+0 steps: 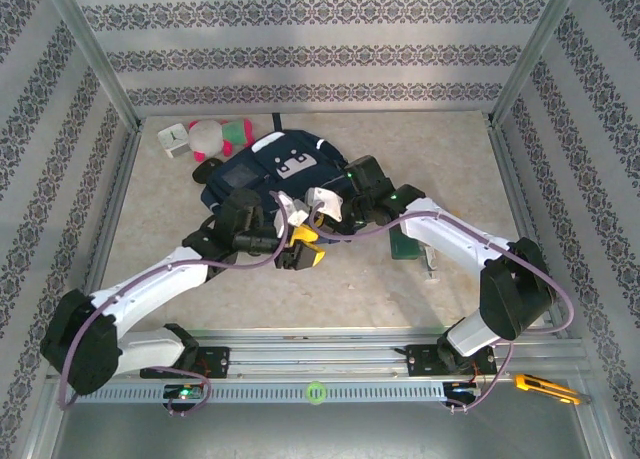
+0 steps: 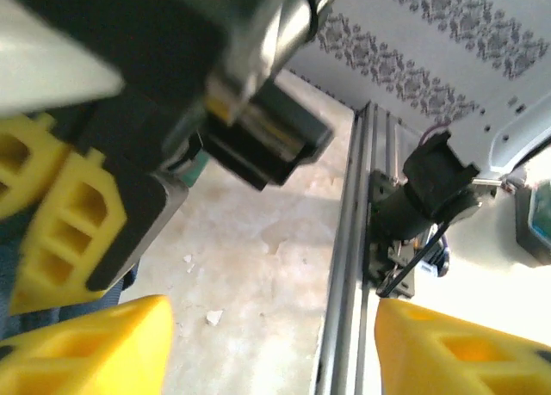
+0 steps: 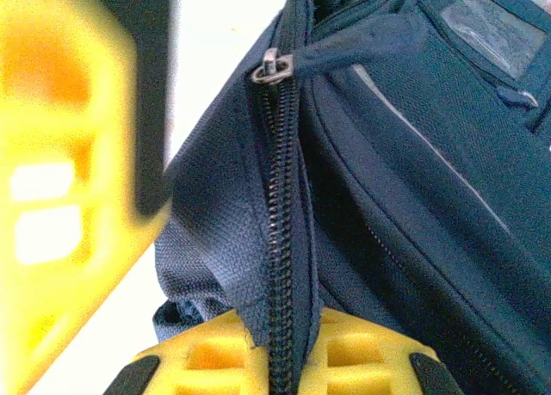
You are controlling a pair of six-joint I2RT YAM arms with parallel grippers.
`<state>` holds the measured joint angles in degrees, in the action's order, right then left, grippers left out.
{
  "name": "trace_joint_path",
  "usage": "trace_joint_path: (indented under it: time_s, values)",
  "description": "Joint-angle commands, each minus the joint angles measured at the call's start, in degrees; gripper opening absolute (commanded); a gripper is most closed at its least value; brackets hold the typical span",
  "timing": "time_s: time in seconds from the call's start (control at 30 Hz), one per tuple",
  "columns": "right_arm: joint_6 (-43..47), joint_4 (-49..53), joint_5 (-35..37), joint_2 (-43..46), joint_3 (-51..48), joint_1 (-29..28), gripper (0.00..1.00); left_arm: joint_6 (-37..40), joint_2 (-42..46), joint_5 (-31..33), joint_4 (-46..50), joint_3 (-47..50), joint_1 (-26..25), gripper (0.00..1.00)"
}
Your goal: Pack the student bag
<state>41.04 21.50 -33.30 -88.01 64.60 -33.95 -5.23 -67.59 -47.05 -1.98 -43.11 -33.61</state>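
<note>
From above, the left arm [image 1: 150,279] reaches from the lower left of the frame toward the middle of the beige bench [image 1: 450,159]. In the upper left of the bench lie a small white box [image 1: 172,139] and, just beside it on the right, a pink, white and green plush toy [image 1: 218,136]. Next to the toy, a little above the centre of the frame, the student bag [image 1: 265,169] lies flat, navy with pale patches facing up, its near edge under the two wrists. The left pincer [image 1: 298,247] sits at that near edge, just below centre. In its own wrist view its yellow fingers [image 2: 95,348] stand wide apart at the lower corners, with bare bench and a metal rail [image 2: 349,257] between them and nothing held. A sliver of blue fabric shows at the left edge of that view. Just to the right, the right pincer [image 1: 322,207] meets it over the bag's near edge. The right wrist view shows this pincer closed tight on the bag. A fold of navy fabric with the zip [image 3: 280,223] runs down the middle of the frame and disappears between the yellow pads [image 3: 362,356] at the bottom, and the metal slider [image 3: 274,66] sits near the top. Further right, a dark green object [image 1: 405,244] lies on the bench partly under the right arm [image 1: 460,244], which comes in from the lower right. At the far lower right a yellow utility knife [image 1: 545,388] rests on the front rail [image 1: 400,391].
</note>
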Motion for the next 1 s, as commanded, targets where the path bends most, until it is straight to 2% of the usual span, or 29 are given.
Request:
trace_joint_path:
  time_s: [0.0,0.13,0.23,0.3,0.4,0.53,0.57,0.67,0.73,0.8,0.83,0.87,0.9,0.97]
  values:
    - [11.9,0.0,-7.3,3.8,-1.6,1.4,0.00,9.8,7.4,4.9,9.4,-0.5,1.5,0.73]
    - [23.0,9.5,-12.5,5.2,-0.2,3.4,0.00,24.1,15.9,15.7,17.6,1.2,3.4,0.78]
    - [29.5,14.5,-14.6,6.0,0.8,4.1,0.00,35.2,17.2,21.5,20.6,1.8,3.4,0.82]
    - [32.4,16.3,-15.7,6.6,1.0,4.2,0.00,40.5,14.9,22.8,21.5,1.2,3.4,0.93]
    - [34.8,18.4,-16.3,6.6,1.8,4.2,0.00,44.3,9.1,23.0,19.8,0.0,3.4,0.98]
    - [35.8,19.2,-15.7,6.7,2.0,4.3,0.00,45.4,2.7,22.5,14.1,-0.1,3.4,0.94]
    - [35.8,19.2,-15.7,6.9,2.0,4.5,0.00,45.4,1.5,22.9,12.6,0.2,3.4,0.87]
    - [35.5,18.9,-16.3,7.5,1.4,5.3,0.00,45.4,-0.7,23.7,6.6,2.8,3.4,0.50]
    - [33.2,17.7,-16.6,8.1,0.7,6.1,0.01,44.8,-1.0,21.9,5.7,3.6,3.4,0.34]
    - [28.2,16.3,-16.0,9.2,-0.4,6.8,0.09,43.3,-0.3,19.7,4.5,4.4,3.4,0.05]
    - [24.3,15.3,-15.2,9.8,-0.9,7.0,0.17,42.6,0.4,18.7,3.1,5.3,3.4,0.00]
    - [17.0,13.5,-13.5,10.8,-1.7,7.0,0.28,41.8,1.2,17.7,1.3,6.5,3.4,0.00]
    - [8.0,11.2,-10.9,11.6,-2.1,6.9,0.38,41.1,1.8,17.2,-0.5,7.6,3.5,0.00]
    - [-9.1,10.8,-5.5,13.0,-1.3,5.9,0.53,40.7,2.5,16.8,-2.7,9.0,3.3,0.00]
